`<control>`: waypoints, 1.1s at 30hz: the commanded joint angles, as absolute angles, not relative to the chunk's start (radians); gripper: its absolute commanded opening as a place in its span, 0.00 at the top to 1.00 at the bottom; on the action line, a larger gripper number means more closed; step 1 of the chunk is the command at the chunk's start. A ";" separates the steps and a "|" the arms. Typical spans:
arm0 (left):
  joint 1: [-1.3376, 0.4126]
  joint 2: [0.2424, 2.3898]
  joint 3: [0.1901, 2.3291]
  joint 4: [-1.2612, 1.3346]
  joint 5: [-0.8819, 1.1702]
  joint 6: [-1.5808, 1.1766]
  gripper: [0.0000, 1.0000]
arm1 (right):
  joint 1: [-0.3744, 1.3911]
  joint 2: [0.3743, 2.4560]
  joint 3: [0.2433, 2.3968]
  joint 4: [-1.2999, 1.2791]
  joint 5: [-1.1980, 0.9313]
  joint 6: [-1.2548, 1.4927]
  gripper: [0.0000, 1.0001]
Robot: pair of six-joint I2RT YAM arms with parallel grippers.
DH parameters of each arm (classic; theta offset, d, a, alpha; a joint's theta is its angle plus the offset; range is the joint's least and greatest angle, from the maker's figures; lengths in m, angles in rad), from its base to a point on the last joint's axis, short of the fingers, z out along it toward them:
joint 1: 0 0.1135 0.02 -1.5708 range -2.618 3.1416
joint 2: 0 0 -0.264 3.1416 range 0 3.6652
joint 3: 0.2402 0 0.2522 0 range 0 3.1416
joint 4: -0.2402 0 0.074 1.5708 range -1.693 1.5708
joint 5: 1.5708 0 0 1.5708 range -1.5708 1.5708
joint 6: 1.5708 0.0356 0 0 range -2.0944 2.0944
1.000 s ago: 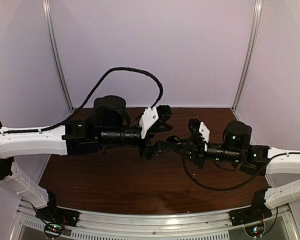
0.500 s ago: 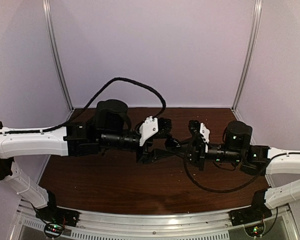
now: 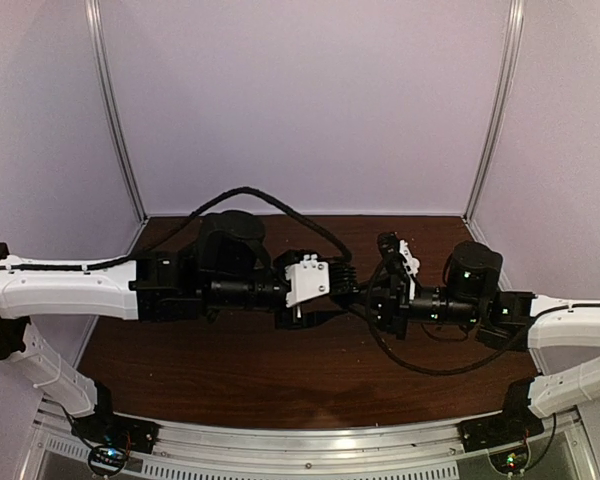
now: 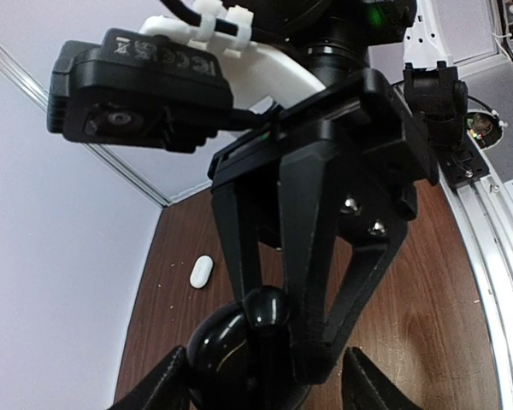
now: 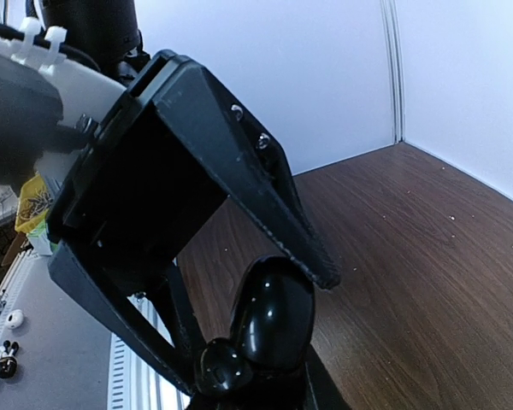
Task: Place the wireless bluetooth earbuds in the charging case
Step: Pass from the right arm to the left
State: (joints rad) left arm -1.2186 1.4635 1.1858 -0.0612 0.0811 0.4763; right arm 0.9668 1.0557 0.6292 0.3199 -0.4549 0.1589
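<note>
The charging case (image 4: 227, 359) shows as a glossy black oval pebble held above the table between the fingers of my left gripper (image 4: 269, 386). In the right wrist view the case (image 5: 275, 314) sits under the left gripper's upper finger (image 5: 312, 256). A small round glossy black earbud (image 4: 266, 311) rests at the case's upper edge, and my right gripper (image 4: 282, 337) is shut on it. The same earbud (image 5: 222, 372) shows beside the case. From above, the left gripper (image 3: 342, 288) and right gripper (image 3: 365, 298) meet tip to tip at mid-table, hiding case and earbud.
A small white oval piece (image 4: 202, 272) lies on the brown table (image 3: 230, 370) near the back wall. White walls close three sides. The metal rail (image 3: 310, 440) runs along the near edge.
The left wrist has rolled and dropped, its fingers staying beside the right gripper. Its jaws narrowed a little. The right arm shifted slightly left.
</note>
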 commanded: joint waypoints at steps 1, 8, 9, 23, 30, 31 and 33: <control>-1.246 1.482 1.172 -0.063 0.017 0.537 0.39 | 0.957 1.050 0.638 0.476 -0.457 0.266 1.00; -1.269 1.486 1.157 -0.021 -0.077 0.611 0.39 | 0.957 1.052 0.635 0.504 -0.457 0.347 1.00; -1.270 1.486 1.155 -0.021 -0.082 0.623 0.38 | 0.958 1.051 0.635 0.504 -0.461 0.357 1.00; -1.275 1.473 1.133 -0.006 -0.124 0.715 0.36 | 0.957 1.047 0.637 0.515 -0.479 0.386 1.00; -1.281 1.495 1.155 0.042 -0.146 0.710 0.44 | 0.958 1.062 0.636 0.533 -0.480 0.410 0.99; -1.283 1.497 1.155 0.050 -0.150 0.708 0.43 | 0.957 1.065 0.635 0.535 -0.483 0.411 0.99; -1.285 1.499 1.154 0.060 -0.147 0.706 0.43 | 0.957 1.067 0.635 0.535 -0.484 0.412 0.99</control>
